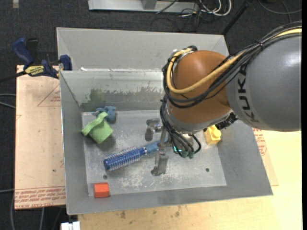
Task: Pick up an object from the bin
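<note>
Blue hairbrush (pixel 125 158) lying slantwise near the middle of the grey bin (pixel 72 143) floor, bristled head toward lower left, handle pointing up and right. Gripper (pixel 155 149) low over the handle end, fingers spread wide, one either side of it, nothing pinched. Green cloth lump (pixel 98 130) toward the left wall. Orange block (pixel 101 190) in the near-left corner. Yellow piece (pixel 212 135) just beside the arm, right side.

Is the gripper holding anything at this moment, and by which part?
Nothing is held yet. The gripper has its fingers open on either side of the handle end of the blue hairbrush, which lies flat.
</note>
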